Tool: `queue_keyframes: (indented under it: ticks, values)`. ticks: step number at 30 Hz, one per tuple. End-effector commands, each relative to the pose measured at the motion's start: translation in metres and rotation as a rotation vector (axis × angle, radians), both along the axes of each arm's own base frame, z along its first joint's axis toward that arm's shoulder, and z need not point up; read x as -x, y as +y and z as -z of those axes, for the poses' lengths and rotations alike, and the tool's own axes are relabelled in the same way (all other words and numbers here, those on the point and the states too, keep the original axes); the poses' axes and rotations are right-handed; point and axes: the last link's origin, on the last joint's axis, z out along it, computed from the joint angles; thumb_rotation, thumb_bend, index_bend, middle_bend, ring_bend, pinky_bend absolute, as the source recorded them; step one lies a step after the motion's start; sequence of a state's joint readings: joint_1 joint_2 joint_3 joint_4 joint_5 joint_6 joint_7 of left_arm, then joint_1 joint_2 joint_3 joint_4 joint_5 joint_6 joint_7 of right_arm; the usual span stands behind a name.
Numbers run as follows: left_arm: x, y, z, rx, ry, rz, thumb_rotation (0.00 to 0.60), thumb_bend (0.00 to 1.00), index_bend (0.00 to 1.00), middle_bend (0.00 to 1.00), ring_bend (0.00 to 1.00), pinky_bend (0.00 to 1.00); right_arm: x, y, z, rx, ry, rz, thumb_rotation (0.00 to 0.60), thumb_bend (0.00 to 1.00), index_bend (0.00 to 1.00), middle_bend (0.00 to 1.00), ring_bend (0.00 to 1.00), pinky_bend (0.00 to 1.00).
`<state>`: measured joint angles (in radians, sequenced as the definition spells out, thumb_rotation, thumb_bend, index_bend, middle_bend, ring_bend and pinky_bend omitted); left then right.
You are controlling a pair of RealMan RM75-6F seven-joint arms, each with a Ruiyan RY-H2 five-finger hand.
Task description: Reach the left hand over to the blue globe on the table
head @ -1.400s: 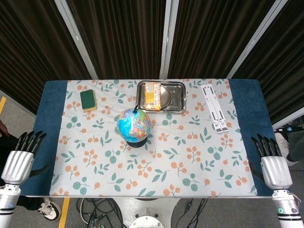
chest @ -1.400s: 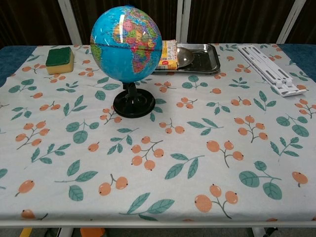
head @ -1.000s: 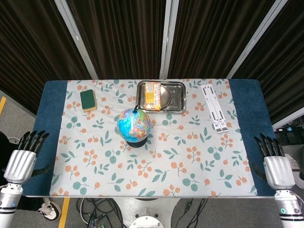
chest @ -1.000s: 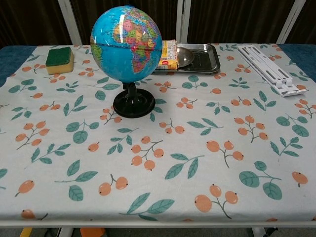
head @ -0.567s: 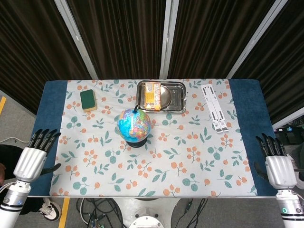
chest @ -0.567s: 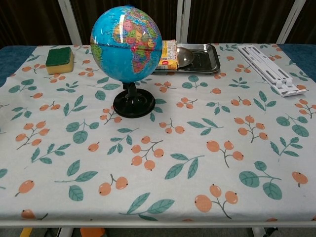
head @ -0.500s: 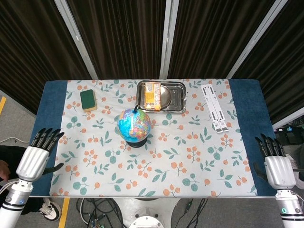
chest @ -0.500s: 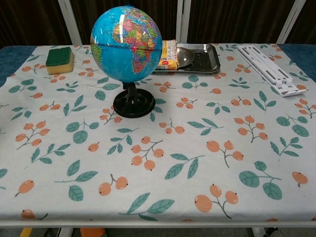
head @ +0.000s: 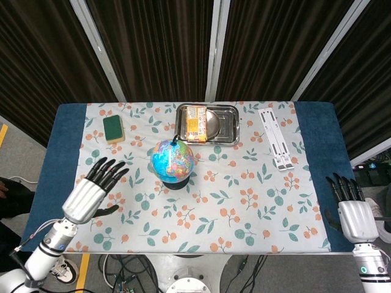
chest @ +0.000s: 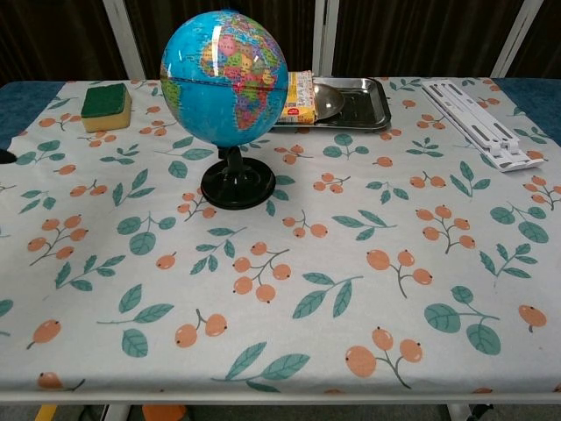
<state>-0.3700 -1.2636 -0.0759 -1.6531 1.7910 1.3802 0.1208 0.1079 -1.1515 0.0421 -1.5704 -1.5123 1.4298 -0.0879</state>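
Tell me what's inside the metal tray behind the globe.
The metal tray holds an orange-and-yellow packet at its left end and a round metal lid or dish beside it. The globe hides part of the packet in the chest view.

Head view: high, looking down on whole table (head: 317, 131); chest view: low, close; shared: tabletop

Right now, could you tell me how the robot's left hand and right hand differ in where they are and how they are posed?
The left hand is over the floral cloth, fingers pointing toward the blue globe; the right hand is over the blue strip at the table's right edge. Both hands' fingers are open. Both hold nothing.
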Motion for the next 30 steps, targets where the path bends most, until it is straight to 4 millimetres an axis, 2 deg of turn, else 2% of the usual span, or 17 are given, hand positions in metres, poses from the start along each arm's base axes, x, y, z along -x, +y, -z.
queue_keyframes:
  ticks: [1,8,16,25,30]
  values:
    - [-0.024,0.012,0.012,0.029,0.012,0.056,0.6,0.0,0.09,0.05,0.0,0.0,0.0,0.0,0.002,-0.006,-0.001,-0.001,0.6,0.29,0.0,0.0,0.0,0.0]
    - [-0.055,0.022,0.032,0.071,0.029,0.126,0.6,0.0,0.09,0.05,0.0,0.0,0.003,0.0,0.002,-0.011,-0.001,0.008,0.6,0.29,0.0,0.0,0.0,0.0]
    - [-0.083,0.03,0.045,0.098,0.01,0.183,0.6,0.0,0.09,0.04,0.0,0.0,0.003,-0.001,0.003,-0.016,-0.003,0.006,0.6,0.29,0.0,0.0,0.0,0.0]
    - [-0.09,0.04,0.068,0.138,0.025,0.174,0.6,0.0,0.09,0.04,0.0,0.0,0.005,-0.001,0.003,-0.016,-0.008,0.011,0.6,0.29,0.0,0.0,0.0,0.0]
    - [-0.087,0.043,0.071,0.138,0.033,0.157,0.6,0.0,0.09,0.04,0.0,0.0,0.008,-0.001,0.001,-0.01,-0.009,0.017,0.6,0.29,0.0,0.0,0.0,0.0]
